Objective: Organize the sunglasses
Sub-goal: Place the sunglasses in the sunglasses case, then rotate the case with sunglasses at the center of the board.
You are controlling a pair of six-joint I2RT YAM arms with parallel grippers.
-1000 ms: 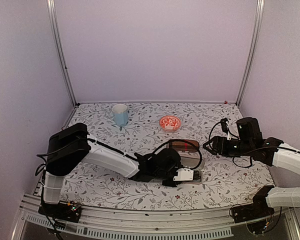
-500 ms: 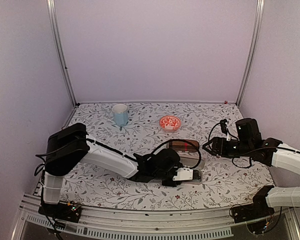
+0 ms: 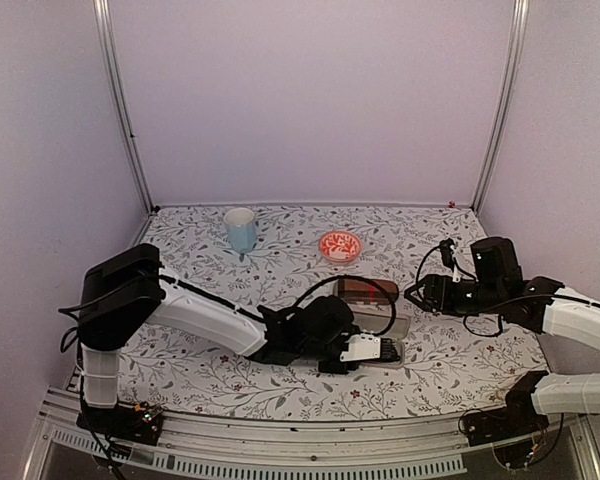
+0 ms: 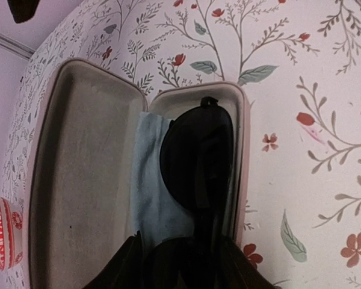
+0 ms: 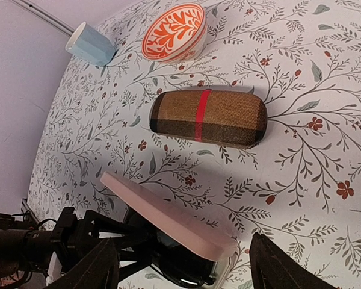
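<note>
left wrist: black sunglasses (image 4: 198, 156) in open pink case (image 4: 78, 150), hidden in top view | dark rounded lenses | left gripper (image 4: 180, 259) straddles them, grip unclear | right gripper (image 5: 183, 253) wide, empty

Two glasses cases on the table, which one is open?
The pink case: its lid stands up and black sunglasses lie inside on a blue cloth. The brown case with the red band is shut.
</note>
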